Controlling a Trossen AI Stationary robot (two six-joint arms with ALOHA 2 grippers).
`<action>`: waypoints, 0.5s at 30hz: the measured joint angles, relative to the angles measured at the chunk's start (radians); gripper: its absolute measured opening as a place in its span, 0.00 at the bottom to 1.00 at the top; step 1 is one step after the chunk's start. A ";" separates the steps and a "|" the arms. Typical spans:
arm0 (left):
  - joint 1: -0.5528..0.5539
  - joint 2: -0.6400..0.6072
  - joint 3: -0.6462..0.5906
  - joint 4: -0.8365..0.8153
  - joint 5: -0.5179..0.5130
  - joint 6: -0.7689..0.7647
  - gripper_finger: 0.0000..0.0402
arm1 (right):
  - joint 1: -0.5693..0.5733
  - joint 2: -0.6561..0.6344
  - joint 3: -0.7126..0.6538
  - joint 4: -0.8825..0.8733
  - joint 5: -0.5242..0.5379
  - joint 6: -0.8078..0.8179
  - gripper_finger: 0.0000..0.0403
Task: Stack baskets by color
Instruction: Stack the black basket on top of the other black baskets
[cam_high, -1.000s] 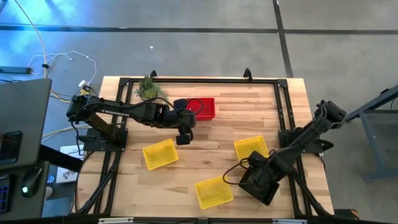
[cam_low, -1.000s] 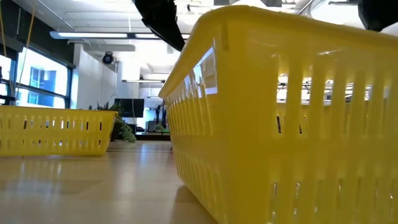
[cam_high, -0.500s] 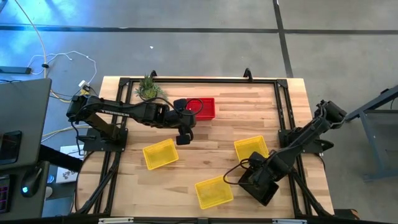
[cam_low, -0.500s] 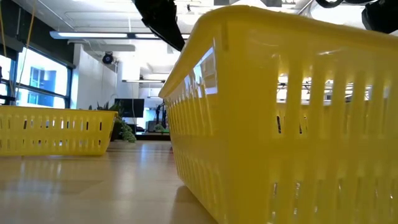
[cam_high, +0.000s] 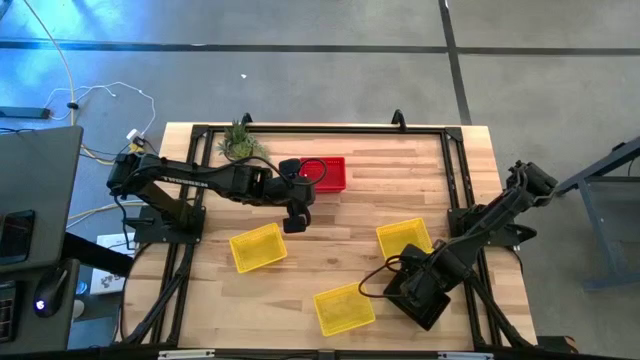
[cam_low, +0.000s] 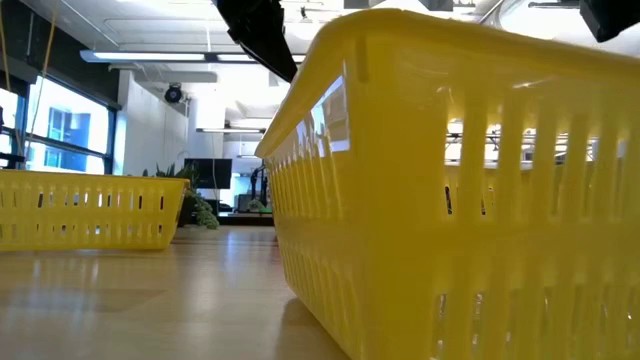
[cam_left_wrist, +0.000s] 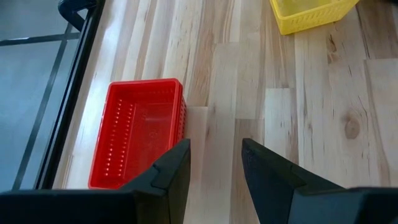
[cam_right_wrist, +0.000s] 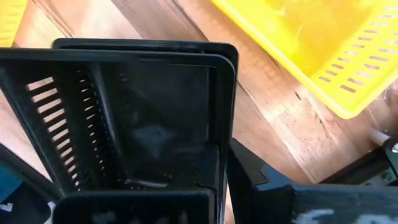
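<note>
Only right wrist view shows black baskets (cam_right_wrist: 143, 118) nested.

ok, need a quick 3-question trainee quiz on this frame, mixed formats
1. True or false: the left gripper is shut on the red basket.
2. Multiple choice: the right gripper is shut on the rim of which basket? A) a yellow one B) a black one C) a red one
3. Fill in: the high view shows ___ yellow baskets lying singly on the table.

Key
1. False: its fingers are open above bare wood beside that basket.
2. B: the black basket.
3. Three.
</note>
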 joint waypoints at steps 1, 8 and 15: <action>0.000 0.000 0.000 0.000 0.000 0.000 0.32 | -0.001 0.000 0.005 -0.005 -0.003 -0.001 0.00; 0.000 0.000 0.000 0.000 0.000 0.000 0.32 | -0.026 -0.010 0.014 -0.016 -0.046 -0.043 0.00; 0.000 0.000 0.000 0.000 0.000 0.000 0.32 | -0.042 -0.046 0.014 -0.021 -0.050 -0.052 0.00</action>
